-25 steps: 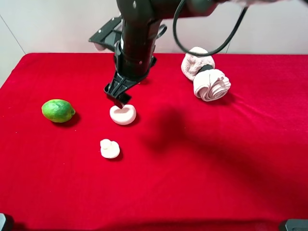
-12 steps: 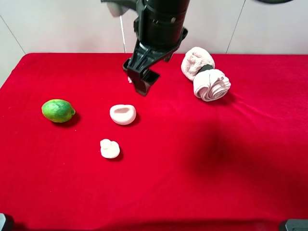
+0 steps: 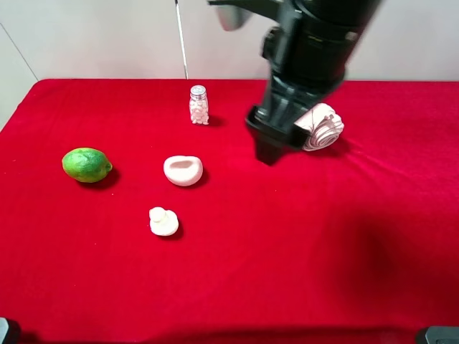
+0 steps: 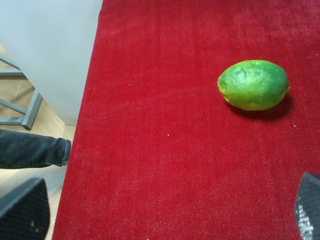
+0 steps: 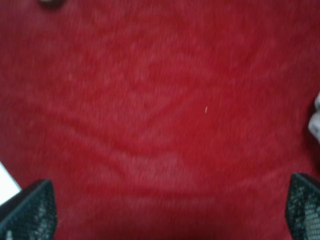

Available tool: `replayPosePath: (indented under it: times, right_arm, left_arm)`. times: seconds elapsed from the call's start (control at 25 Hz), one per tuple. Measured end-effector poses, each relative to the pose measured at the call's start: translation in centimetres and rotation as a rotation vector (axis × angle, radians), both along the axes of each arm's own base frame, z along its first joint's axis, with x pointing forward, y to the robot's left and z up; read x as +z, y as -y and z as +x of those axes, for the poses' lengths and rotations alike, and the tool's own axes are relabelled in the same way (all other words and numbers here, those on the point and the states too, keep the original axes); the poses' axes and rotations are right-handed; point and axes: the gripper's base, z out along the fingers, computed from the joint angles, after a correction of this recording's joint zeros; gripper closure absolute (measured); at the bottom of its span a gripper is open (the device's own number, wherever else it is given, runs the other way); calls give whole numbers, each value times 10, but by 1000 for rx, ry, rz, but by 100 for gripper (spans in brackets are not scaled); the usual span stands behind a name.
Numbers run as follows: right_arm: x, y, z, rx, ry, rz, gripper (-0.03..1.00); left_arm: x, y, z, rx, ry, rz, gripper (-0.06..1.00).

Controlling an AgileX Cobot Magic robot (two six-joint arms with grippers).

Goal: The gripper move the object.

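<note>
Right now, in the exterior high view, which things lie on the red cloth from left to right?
lime → white mushroom-shaped piece → pale pink dome piece → small bottle → rolled towel

On the red cloth-covered table (image 3: 301,272), the small pale pink domed object (image 3: 183,170) lies right of the round green lime (image 3: 87,165). The small white mushroom-shaped piece (image 3: 163,221) lies nearer, the clear glass shaker (image 3: 199,105) farther.

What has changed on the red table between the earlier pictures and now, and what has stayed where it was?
The right gripper has swung away from the pale pink dome toward the rolled towels, jaws open and empty, uncovering a small bottle at the back. Nothing was picked up. The dome, the lime and the white mushroom-shaped piece have not moved.
</note>
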Motion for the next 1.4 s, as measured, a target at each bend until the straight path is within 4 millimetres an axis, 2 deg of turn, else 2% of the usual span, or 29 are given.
replayPosePath:
  times: [0.44, 0.68, 0.92, 1.2, 1.4]
  right_arm:
    - [-1, 73, -62, -53, -10, 35, 27]
    - [-17, 105, -91, -121, -23, 79, 27]
    - [-35, 130, -116, -160, -34, 141, 27]
    - [-55, 151, -135, -166, 22, 256, 27]
    - [-49, 160, -142, -169, 73, 335, 27]
  left_arm:
    - [0, 0, 0, 0, 0, 0, -3]
    - [0, 0, 0, 0, 0, 0, -3]
    - [0, 0, 0, 0, 0, 0, -3]
    - [0, 0, 0, 0, 0, 0, -3]
    - [0, 0, 0, 0, 0, 0, -3]
